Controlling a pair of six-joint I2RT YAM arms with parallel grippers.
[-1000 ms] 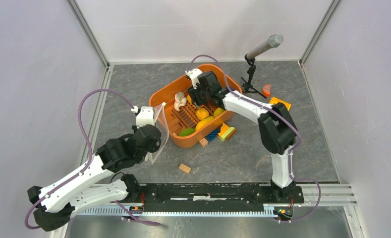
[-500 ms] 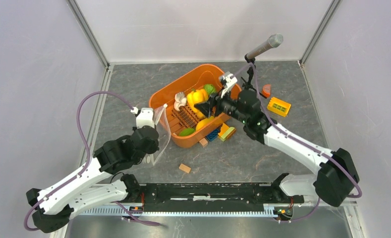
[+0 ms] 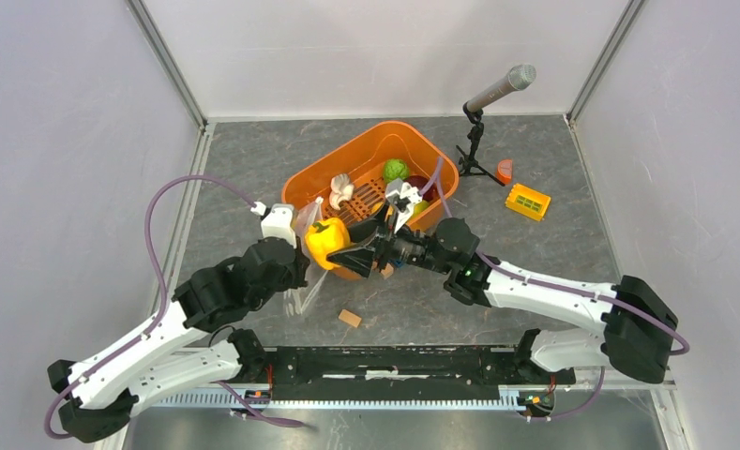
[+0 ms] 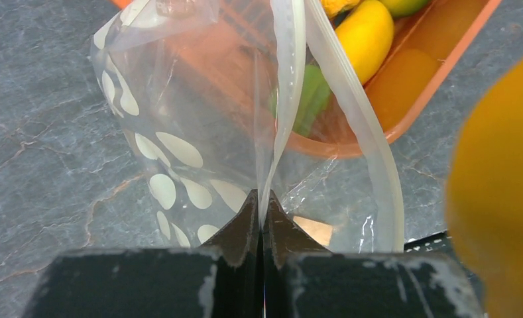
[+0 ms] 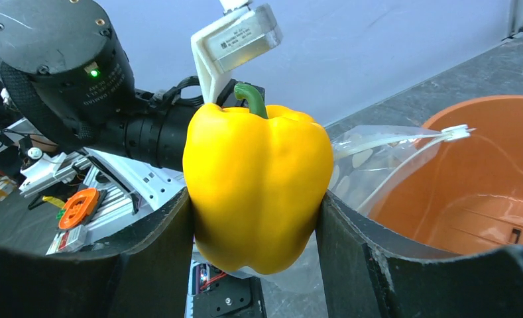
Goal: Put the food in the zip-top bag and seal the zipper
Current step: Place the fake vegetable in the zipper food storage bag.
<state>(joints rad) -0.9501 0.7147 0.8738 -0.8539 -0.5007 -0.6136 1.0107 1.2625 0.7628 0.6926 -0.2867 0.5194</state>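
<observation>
Lab enclosure: white panel walls (image 3: pixel 385 56), microphone (image 3: pixel 502 89).

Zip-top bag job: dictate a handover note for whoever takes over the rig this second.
Left gripper: shut on the zip-top bag's edge, holding its mouth open beside the orange basket.
Right gripper: shut on the yellow pepper, close to the bag's mouth.
Done: no food visibly in the bag.
Left: drop the pepper in, fetch the green cabbage, white garlic and the rest from the basket, press the zipper shut.

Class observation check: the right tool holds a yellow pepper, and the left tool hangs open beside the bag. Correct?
No: the left tool is shut on the zip-top bag, as the left wrist view shows. The right tool does hold the yellow pepper.
</observation>
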